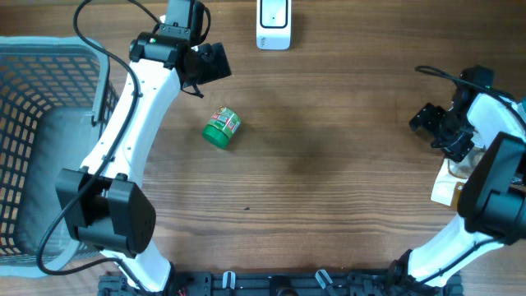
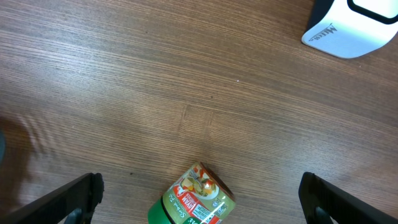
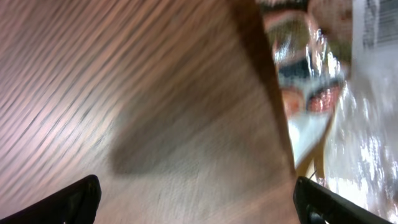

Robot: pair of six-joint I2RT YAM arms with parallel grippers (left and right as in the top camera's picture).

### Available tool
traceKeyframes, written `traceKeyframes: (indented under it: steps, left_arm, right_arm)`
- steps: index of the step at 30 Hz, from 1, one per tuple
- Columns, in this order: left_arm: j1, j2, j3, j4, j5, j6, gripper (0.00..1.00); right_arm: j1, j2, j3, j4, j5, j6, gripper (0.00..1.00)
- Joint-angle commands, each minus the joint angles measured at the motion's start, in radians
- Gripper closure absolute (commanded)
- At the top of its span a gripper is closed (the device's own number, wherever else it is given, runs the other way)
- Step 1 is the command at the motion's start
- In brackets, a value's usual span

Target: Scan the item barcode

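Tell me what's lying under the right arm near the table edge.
A pale packet lies partly beneath the right arm; the wrist view shows glossy printed wrapping, blurred. The arm covers most of it, so its full shape and any barcode cannot be seen.

Overhead looks straight down; left wrist, close, shares the jar (image 1: 222, 128).

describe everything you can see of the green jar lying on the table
The green jar is a small, squat cylinder lying on its side on the wooden table, left of the middle. Its green lid points toward the front-left. A glossy printed label wraps the body, green with a red logo, white text and a picture in yellow tones. No barcode can be made out on the side that shows. The lid is on. Only the table touches it, and in the left wrist view the frame's bottom edge cuts it off.
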Motion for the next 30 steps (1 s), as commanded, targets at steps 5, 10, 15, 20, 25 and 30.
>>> traceKeyframes:
  steps: [5,10,15,20,25,30]
  left_arm:
    - [-0.001,-0.022,0.009,0.0,-0.014,-0.002,0.0]
    - [-0.001,-0.022,0.009,0.0,-0.014,-0.002,0.0]
    - [-0.001,-0.022,0.009,0.0,-0.014,-0.002,0.0]
    - [-0.001,-0.023,0.009,-0.024,-0.014,-0.002,0.0]
    - [-0.003,-0.042,0.009,-0.037,-0.018,0.023,0.0]
    - [-0.015,-0.138,0.009,-0.036,-0.028,0.029,0.0]
  right_arm:
    - [0.005,-0.177,0.001,-0.2,-0.021,0.06,0.46]
    - [0.008,-0.185,-0.024,-0.282,0.023,0.192,0.95]
    - [0.077,-0.189,-0.047,-0.255,-0.031,0.104,0.95]
    - [0.192,-0.234,-0.047,-0.214,-0.104,0.097,0.95]
    - [0.335,-0.286,-0.047,-0.172,-0.198,0.079,0.46]
    - [0.483,-0.29,-0.047,-0.111,-0.136,-0.026,0.0]
